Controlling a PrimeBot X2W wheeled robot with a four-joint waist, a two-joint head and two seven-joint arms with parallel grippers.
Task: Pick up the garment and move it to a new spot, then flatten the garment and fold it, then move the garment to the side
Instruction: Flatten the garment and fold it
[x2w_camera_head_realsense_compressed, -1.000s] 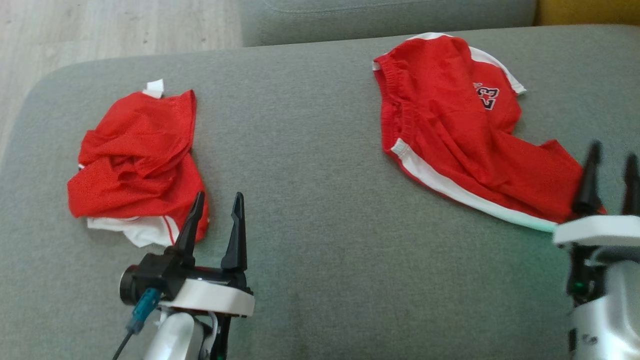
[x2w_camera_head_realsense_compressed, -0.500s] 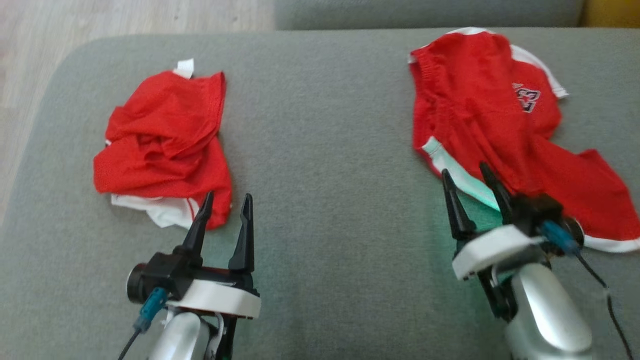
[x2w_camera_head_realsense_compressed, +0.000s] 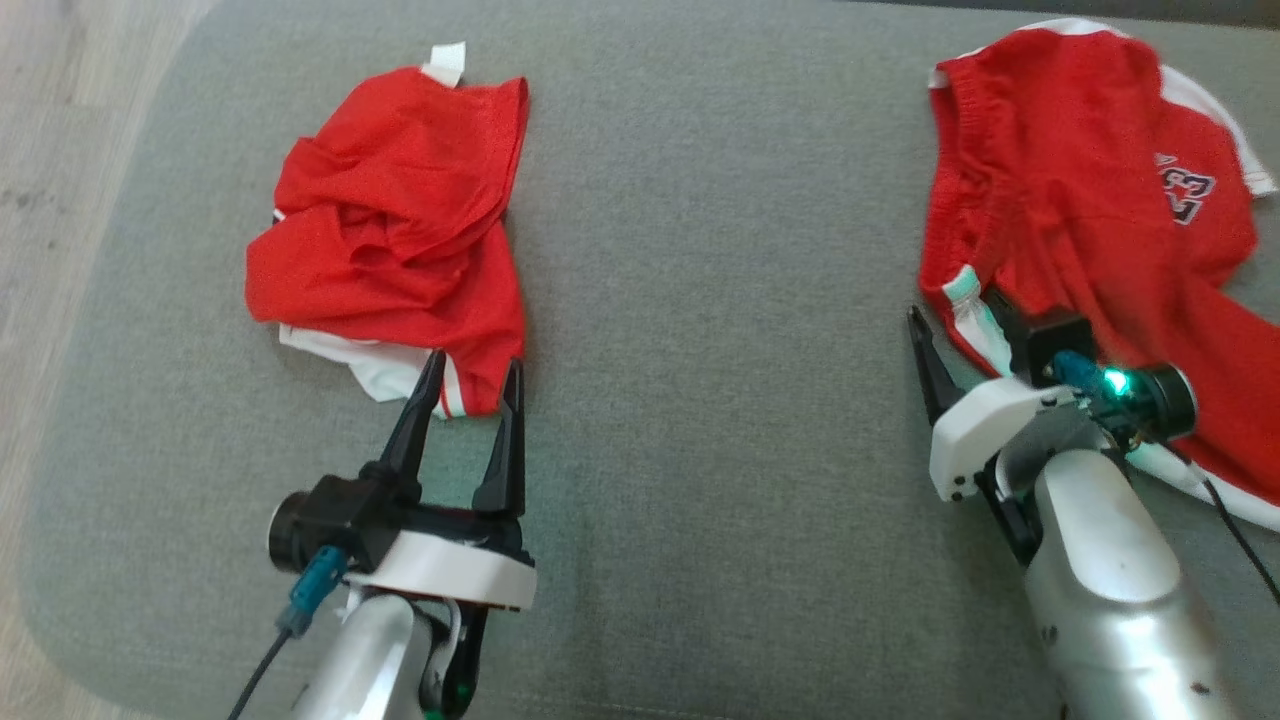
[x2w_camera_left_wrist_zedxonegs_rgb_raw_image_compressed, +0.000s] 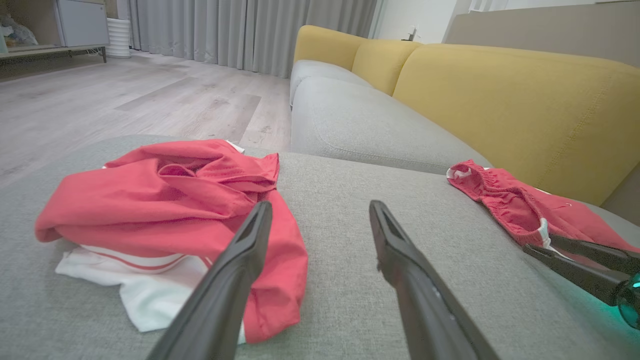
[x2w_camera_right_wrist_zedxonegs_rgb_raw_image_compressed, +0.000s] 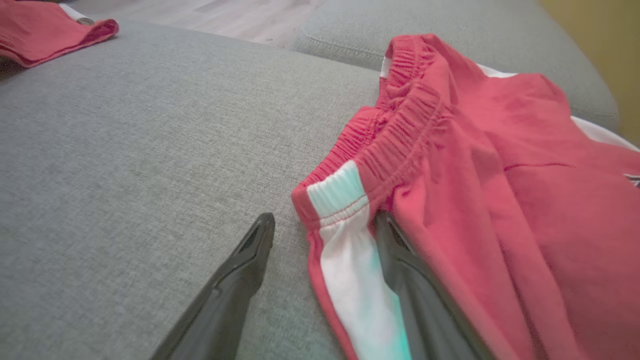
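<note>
**Right gripper (x2w_camera_right_wrist_zedxonegs_rgb_raw_image_compressed: 324, 218) and red shorts (x2w_camera_head_realsense_compressed: 1080, 200) on the grey cushion (x2w_camera_head_realsense_compressed: 700, 350), at the approach to the pick-up.** The shorts are lying at the cushion's far right. Their long axis is running from the elastic waistband (x2w_camera_right_wrist_zedxonegs_rgb_raw_image_compressed: 400, 115) at the far end toward the robot's near right. The white side stripe (x2w_camera_right_wrist_zedxonegs_rgb_raw_image_compressed: 350, 260) is forming the edge that is facing the robot.

The right gripper's fingers are standing wide apart and are straddling that edge just short of the waistband. The inner finger is resting over bare cushion beside the stripe. The outer finger is lying against the red cloth beyond it (whether on top of the fabric or tucked into a fold cannot be told). The stripe is thus running nearly parallel to the fingers and between them, so a closing stroke would probably be gathering the edge sideways rather than along its length.

The left gripper (x2w_camera_head_realsense_compressed: 476, 360), likewise spread and holding nothing, is pointing at the near edge of a second red garment (x2w_camera_head_realsense_compressed: 400, 230). That garment is lying crumpled at the cushion's left, well apart from the shorts. The right arm is judged much the nearer to the shorts, and the pick-up is not yet made.
</note>
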